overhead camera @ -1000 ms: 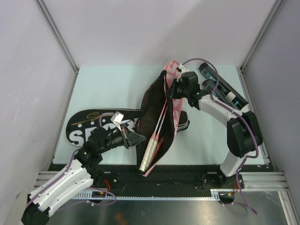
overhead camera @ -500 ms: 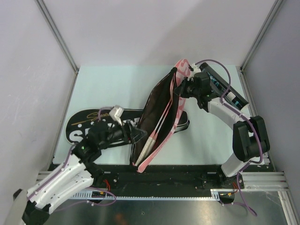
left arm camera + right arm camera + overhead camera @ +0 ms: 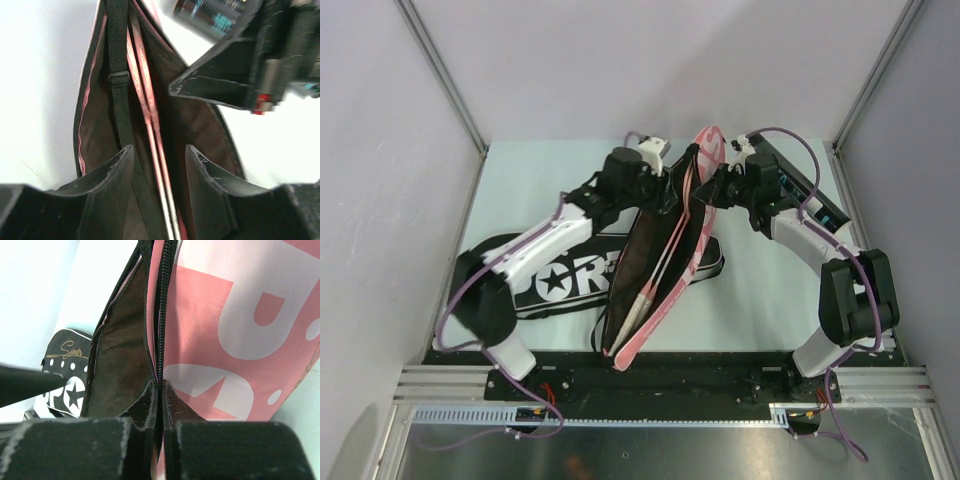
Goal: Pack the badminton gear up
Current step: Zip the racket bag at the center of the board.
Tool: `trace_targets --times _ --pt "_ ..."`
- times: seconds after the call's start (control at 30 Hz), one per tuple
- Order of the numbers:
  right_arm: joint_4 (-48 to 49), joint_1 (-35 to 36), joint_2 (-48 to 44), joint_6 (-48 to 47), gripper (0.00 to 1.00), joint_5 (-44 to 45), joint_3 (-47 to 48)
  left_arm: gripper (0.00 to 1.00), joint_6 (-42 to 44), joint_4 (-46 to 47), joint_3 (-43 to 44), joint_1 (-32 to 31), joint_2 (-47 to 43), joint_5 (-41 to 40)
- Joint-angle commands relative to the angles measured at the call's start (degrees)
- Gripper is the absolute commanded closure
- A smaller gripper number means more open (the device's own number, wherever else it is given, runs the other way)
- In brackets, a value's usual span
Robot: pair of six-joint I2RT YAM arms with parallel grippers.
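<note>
We see the pink bag [image 3: 705, 215] standing on its long edge in the middle of the counter [image 3: 540, 180], running from the near rail towards the far side. Its zip is open. The outer face is pink with large white letters, and the lining is dark brown. Inside lie the rackets [image 3: 636, 300], their thin pink-and-white shafts side by side and their pale handles poking out at the near end. A black strap [image 3: 117, 80] with a buckle runs down the opening beside them.

A dark tube with teal print [image 3: 207, 14] lies on the counter at the far right, behind the right arm. A black bag with white lettering and a star [image 3: 545, 285] lies flat to the left, partly under the pink bag.

The right gripper [image 3: 159, 390] has its jaws pressed together on the zip edge of the pink bag's far end. The left gripper [image 3: 160, 150] faces it across the opening. Its jaws are spread above the strap and the shafts, and we see nothing held between them.

The counter is pale mint. Plain lilac-grey walls with aluminium posts [image 3: 440, 75] surround it, and a black rail [image 3: 720, 375] runs along the near edge.

Half a second ago the left arm lay low at the near left, its gripper by the handle end. It has since swung up to the far end of the bag, uncovering more of the black bag's lettering. The right gripper has barely shifted.
</note>
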Motion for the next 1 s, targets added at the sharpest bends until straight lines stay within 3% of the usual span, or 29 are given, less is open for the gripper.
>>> trace_targets --times 0.0,0.73,0.83,0.93,0.97 --pt "2.6 -0.1 -3.0 1.3 1.0 -3.4 0.0 0.5 5.9 -1.6 9.0 -0.1 9.3 1.0" --pt "2.3 -0.5 -3.2 0.7 1.0 -4.2 -0.1 0.5 7.7 -4.7 17.6 -4.1 25.2 -23.0" --pt "2.3 -0.5 -3.2 0.7 1.0 -4.2 -0.3 0.59 8.3 -4.9 18.2 -4.4 26.4 -26.6" --pt "2.3 -0.5 -3.3 0.5 1.0 -3.9 -0.4 0.81 10.6 -5.0 18.9 -5.3 25.9 -31.8" --pt "2.1 -0.6 -3.4 0.4 1.0 -3.7 -0.6 0.94 11.7 -5.0 18.9 -5.6 25.4 -32.5"
